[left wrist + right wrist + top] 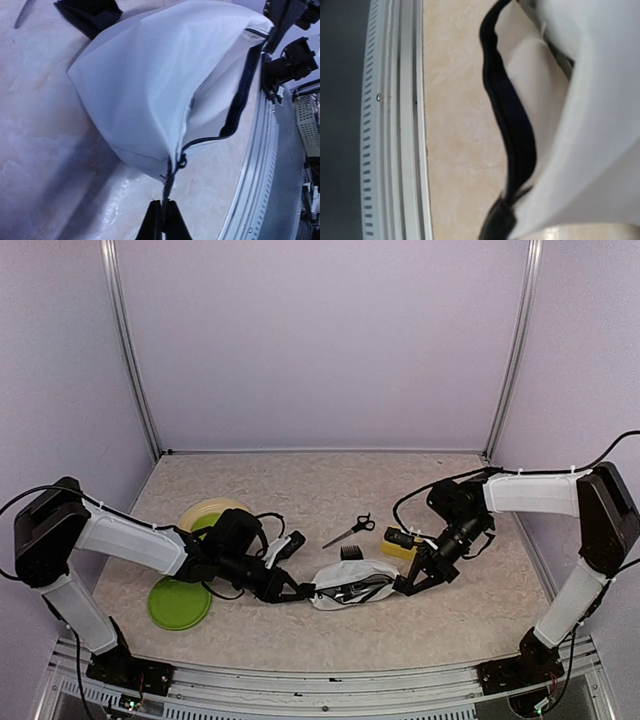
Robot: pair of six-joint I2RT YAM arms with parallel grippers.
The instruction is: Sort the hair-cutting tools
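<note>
Scissors [352, 529] lie on the desk [250, 480] just far of the white pouch [325, 598], with the comb guard [349, 553] between them and a yellow block to their right. The left gripper [162, 220] is pinched together on the pouch's left black tab. The right gripper [402, 587] is closed on its right end.

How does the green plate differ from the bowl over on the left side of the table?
The plate is bright green, while the bowl is a paler, yellowish green. The plate lies nearer the front edge of the table, and the bowl sits farther back. The plate is almost fully in view, whereas the left arm covers part of the bowl. Both are round and lie on the left arm's side.
</note>
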